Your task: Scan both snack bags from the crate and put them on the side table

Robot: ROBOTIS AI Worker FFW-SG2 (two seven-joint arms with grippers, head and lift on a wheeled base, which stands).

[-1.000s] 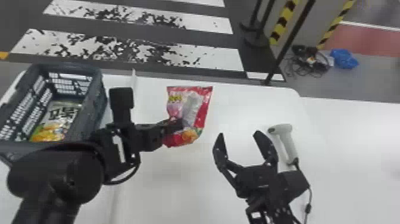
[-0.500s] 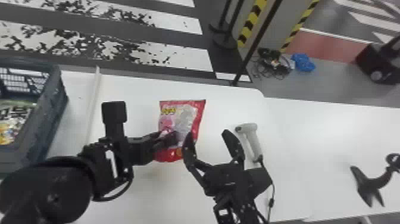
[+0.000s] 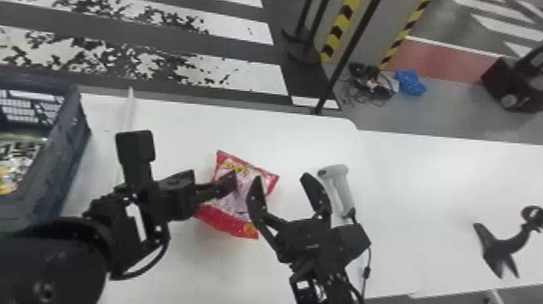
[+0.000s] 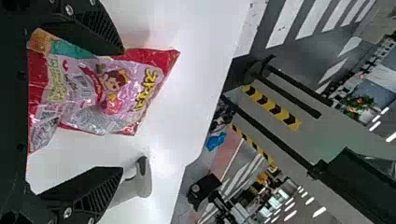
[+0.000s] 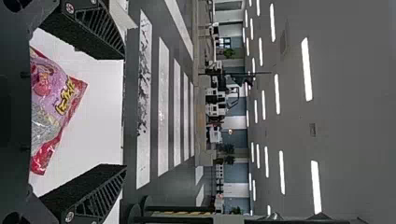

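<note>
A red and pink snack bag [image 3: 242, 192] is over the white table between the two grippers. My left gripper [image 3: 226, 186] overlaps its left side. In the left wrist view the left gripper [image 4: 123, 111] has its fingers wide apart, with the printed bag [image 4: 112, 88] beyond them. To the bag's right is my right gripper [image 3: 281, 176], open, one finger overlapping the bag's edge; in its wrist view the right gripper [image 5: 125, 112] has nothing between its tips. A white scanner [image 3: 342, 188] stands just right of it. The second bag [image 3: 16, 161] lies in the crate [image 3: 70, 161].
A thin raised strip [image 3: 128, 117] runs along the table [image 3: 182, 125] beside the crate. Another white table surface [image 3: 444, 174] extends to the right, with a black forked object [image 3: 499, 248] near its front. A cable trails from the scanner. Beyond the tables, poles stand on the floor.
The head view has swung to the right, shifting the crate leftward. The snack bag has turned and now lies slanted, and the right gripper is closer to it.
</note>
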